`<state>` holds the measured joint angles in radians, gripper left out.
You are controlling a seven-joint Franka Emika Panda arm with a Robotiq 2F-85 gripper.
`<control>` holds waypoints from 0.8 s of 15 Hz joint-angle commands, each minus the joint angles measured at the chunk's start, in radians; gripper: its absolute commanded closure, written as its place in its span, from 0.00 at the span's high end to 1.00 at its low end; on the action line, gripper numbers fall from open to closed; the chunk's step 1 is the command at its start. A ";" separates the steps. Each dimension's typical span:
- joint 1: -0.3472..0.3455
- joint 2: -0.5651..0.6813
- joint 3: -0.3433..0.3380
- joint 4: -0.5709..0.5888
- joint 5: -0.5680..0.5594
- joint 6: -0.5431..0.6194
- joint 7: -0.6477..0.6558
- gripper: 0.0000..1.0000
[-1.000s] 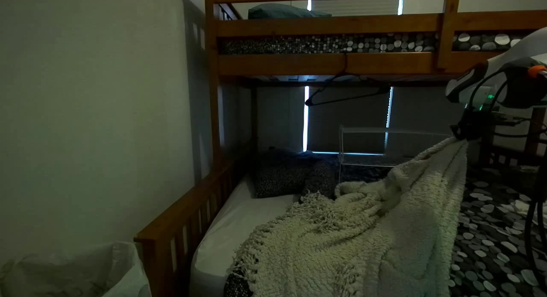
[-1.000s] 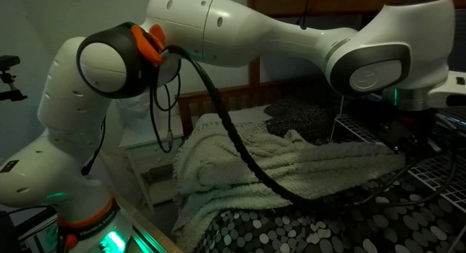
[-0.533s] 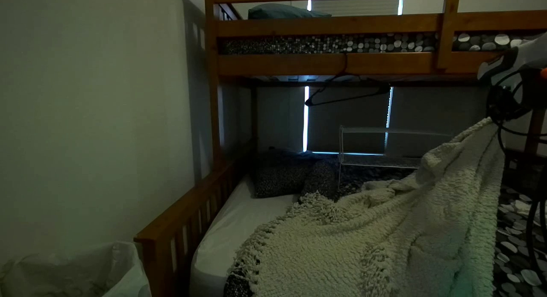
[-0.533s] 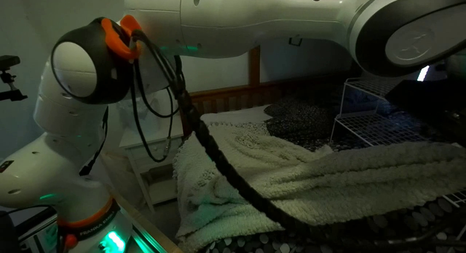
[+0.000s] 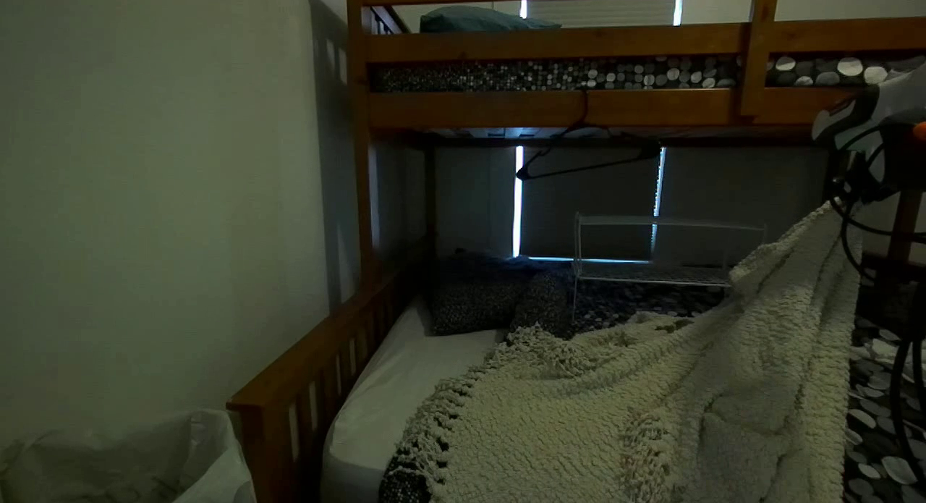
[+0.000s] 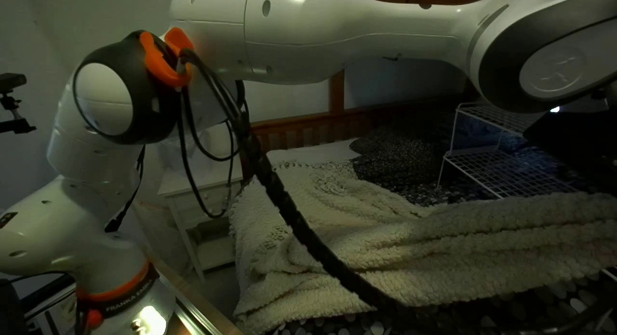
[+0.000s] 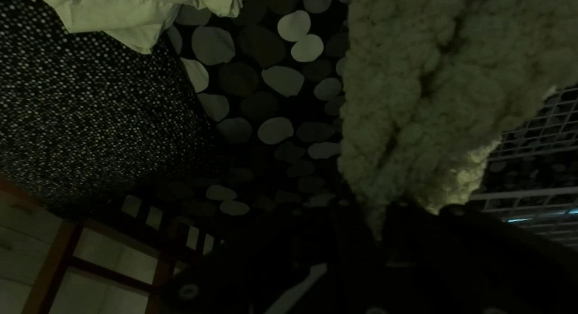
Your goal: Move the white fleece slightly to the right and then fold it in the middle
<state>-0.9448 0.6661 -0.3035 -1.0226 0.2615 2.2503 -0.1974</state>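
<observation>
The white fleece [image 5: 579, 430] is a cream, nubbly blanket spread rumpled over the lower bed, its fringe lying toward the white mattress sheet [image 5: 405, 380]. One corner rises in a slanting drape to my gripper [image 5: 843, 195], held above the bed at the right of that exterior view. Elsewhere, the raised fleece [image 6: 458, 248] stretches across in long folds and runs out at the right edge, where the gripper is hidden. In the wrist view the fleece [image 7: 420, 79] narrows to a pinch between the dark fingers of the gripper [image 7: 372, 205], which is shut on it.
A white wire rack [image 6: 501, 173] stands on the bed behind the fleece. Dark pillows [image 6: 395, 159] lie near the headboard. The upper bunk rail [image 5: 550, 108] and a hanger [image 5: 593, 168] are overhead. Pebble-patterned bedspread [image 7: 282, 81] shows below. A white nightstand [image 6: 200, 185] stands beyond.
Over the second, the gripper moved right and upward in an exterior view, pulling the fleece's raised corner along and covering more bedspread. In the latest half second it barely moved, sinking slightly.
</observation>
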 commanded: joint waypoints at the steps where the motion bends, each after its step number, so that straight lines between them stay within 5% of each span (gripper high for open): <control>1: 0.000 0.000 0.000 0.001 0.000 0.000 0.000 0.11; 7: -0.001 0.100 -0.036 0.090 -0.010 0.111 0.114 0.03; 10: -0.081 0.189 0.006 0.211 -0.052 0.118 0.210 0.03; 12: -0.097 0.249 -0.044 0.293 -0.021 0.097 0.249 0.03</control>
<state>-0.9758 0.8000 -0.3130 -0.9270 0.2365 2.3272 -0.0194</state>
